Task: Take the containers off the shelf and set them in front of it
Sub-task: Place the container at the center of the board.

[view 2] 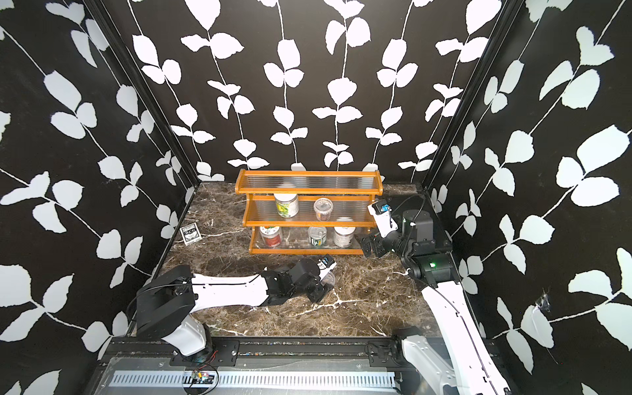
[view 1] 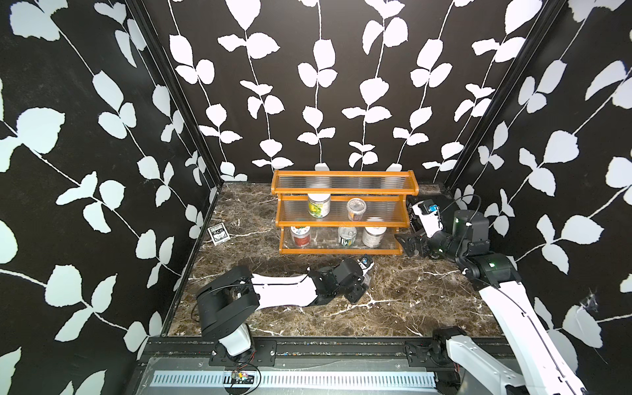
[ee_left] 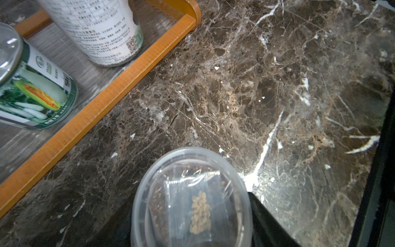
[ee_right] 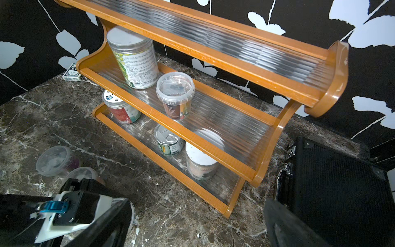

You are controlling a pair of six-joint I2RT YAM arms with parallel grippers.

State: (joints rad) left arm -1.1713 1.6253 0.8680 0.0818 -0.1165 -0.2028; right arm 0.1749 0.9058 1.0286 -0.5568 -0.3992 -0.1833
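Shelf point(view 1: 342, 224): stood at the back of the tabletop point(view 1: 427, 307), long axis running side to side along the rear wall, stepped open front facing the arms.
Middle tier: tall jar point(view 1: 319, 205) and labelled cup point(view 1: 356, 209), both upright; a small bag with dark bits showed under the cup's clear lid.
Bottom tier: red jar point(view 1: 301, 236), tin can point(view 1: 347, 236) with its pull-tab top sealed, white jar point(view 1: 373, 236), all upright.
In front of shelf: near cup point(ee_right: 55, 160) and second cup point(ee_right: 83, 173) stood just beside each other on the tabletop, the second partly hidden by the left arm.
Left hand point(view 2: 325, 281): pinched the held cup point(ee_left: 192, 198), upright, near the shelf's front rail; inside lay a clear bag of pale seeds.
Right hand point(view 1: 408, 246): fingers spread, holding nothing, just beside the shelf's right end.
Around: card box point(view 1: 219, 234) lay left of the shelf; black case point(ee_right: 337, 188) lay by its right end, behind the right hand.
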